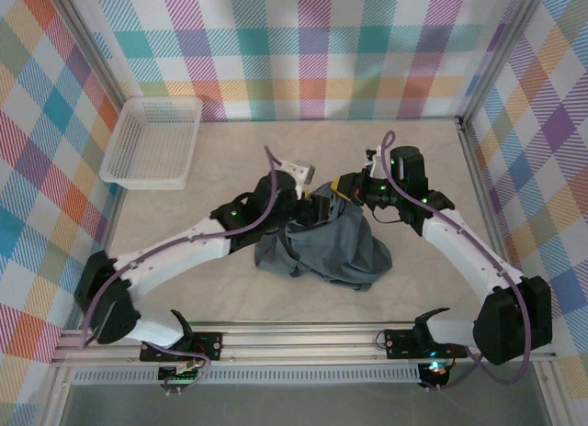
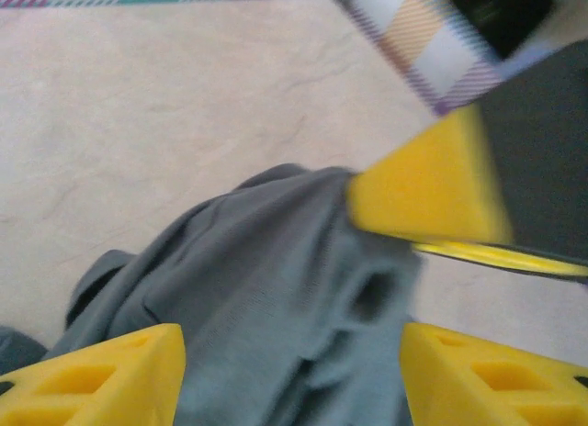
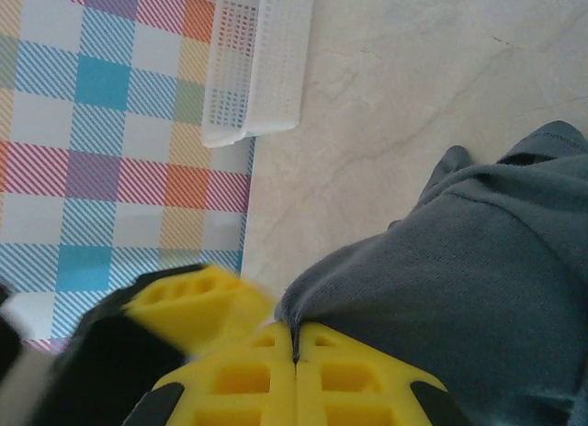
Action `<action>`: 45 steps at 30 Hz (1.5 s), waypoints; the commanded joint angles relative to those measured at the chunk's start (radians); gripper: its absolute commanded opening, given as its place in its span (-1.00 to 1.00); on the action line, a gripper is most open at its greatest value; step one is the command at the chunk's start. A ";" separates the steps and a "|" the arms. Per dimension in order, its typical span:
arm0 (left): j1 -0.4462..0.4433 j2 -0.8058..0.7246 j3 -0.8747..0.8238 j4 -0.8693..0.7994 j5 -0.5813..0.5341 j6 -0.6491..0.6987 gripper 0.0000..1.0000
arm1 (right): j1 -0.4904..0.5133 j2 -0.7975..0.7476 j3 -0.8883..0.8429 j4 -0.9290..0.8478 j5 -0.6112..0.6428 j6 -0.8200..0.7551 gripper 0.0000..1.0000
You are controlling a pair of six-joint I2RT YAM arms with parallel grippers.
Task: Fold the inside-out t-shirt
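A dark slate-grey knit cloth t-shirt [image 1: 331,247] shows a soft, matt, finely textured weave; the pale marbled tabletop [image 1: 184,215] beneath it looks smooth and dull; the white perforated plastic basket [image 1: 152,143] carries a faint sheen; the yellow lattice-cut fingers [image 3: 354,380] of the right gripper [image 3: 294,334] look like matt moulded plastic; brushed aluminium rails [image 1: 303,337] and glossy white plastic arm shells [image 1: 175,258] catch the light.

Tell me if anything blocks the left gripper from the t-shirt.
Nothing visible does. The t-shirt lies directly between the open fingers of the left gripper. The right gripper pinches the shirt's edge just beyond them.
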 commanded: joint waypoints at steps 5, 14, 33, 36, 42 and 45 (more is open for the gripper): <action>0.080 0.056 0.059 -0.003 0.132 -0.069 -0.95 | 0.001 -0.016 0.112 -0.140 0.047 -0.041 -1.00; 0.208 -0.010 0.047 0.171 0.753 -0.422 -1.00 | -0.046 0.160 0.175 -0.285 0.322 -0.430 -0.58; 0.220 -0.060 0.042 0.034 0.671 -0.355 -1.00 | 0.051 -0.319 -0.391 0.455 0.074 -0.430 0.54; 0.220 -0.066 0.034 0.037 0.660 -0.361 -1.00 | 0.068 -0.260 -0.367 0.472 0.080 -0.425 0.55; 0.229 -0.072 0.047 -0.012 0.615 -0.348 -1.00 | 0.094 -0.150 -0.332 0.466 0.043 -0.429 0.39; 0.239 -0.070 0.063 -0.044 0.598 -0.321 -1.00 | 0.094 -0.148 -0.311 0.448 0.026 -0.381 -0.36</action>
